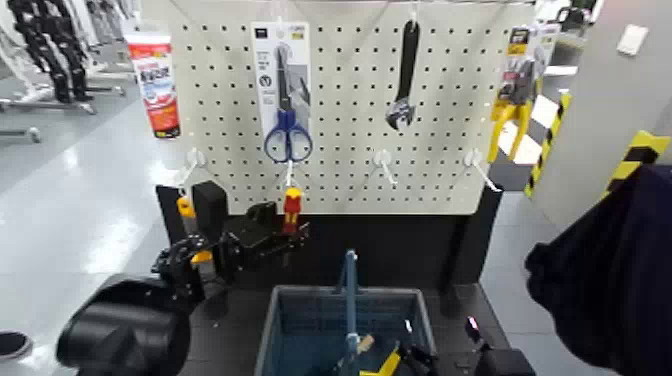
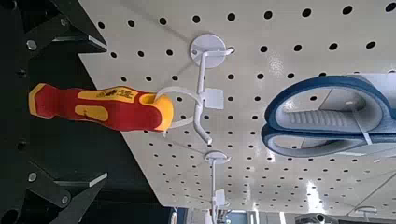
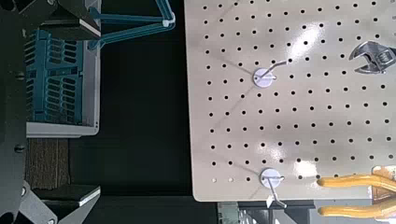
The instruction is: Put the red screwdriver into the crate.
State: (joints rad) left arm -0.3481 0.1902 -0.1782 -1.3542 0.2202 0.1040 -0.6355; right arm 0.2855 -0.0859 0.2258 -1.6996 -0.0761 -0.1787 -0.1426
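1. Reaching up toward the pegboard, the left gripper (image 1: pixel 268 232) has its jaws spread wide; in the left wrist view both dark fingers (image 2: pixel 58 28) sit apart with nothing pinched between them.
2. Red screwdriver (image 2: pixel 98 105) lies in the gap between those open jaws, nearer the board than the fingertips, not touched by either. Its handle hangs in a white hook (image 2: pixel 201 89) on the pegboard (image 2: pixel 280 37); red handle, yellow band at the hook end.
3. In the head view the red screwdriver (image 1: pixel 291 209) sits just beyond the left jaws, under the blue scissors (image 1: pixel 288 135).
4. Crate (image 1: pixel 285 330) is below and on the near side of the left jaws, well apart from the screwdriver; blue centre handle (image 1: pixel 350 290) upright, some yellow and black tools inside.
5. Right gripper (image 3: pixel 56 112): jaws open, fingers wide apart, nothing held. Between and past them is the crate (image 3: pixel 56 75) with its handle, then the pegboard beyond.
6. Farther on the board: black wrench (image 1: pixel 404 80), yellow-handled pliers (image 1: pixel 512 95), an orange-handled tool (image 1: pixel 186 215) just outboard of the left jaws.
7. Dark sleeve of a person (image 1: pixel 610 270) at the right edge.
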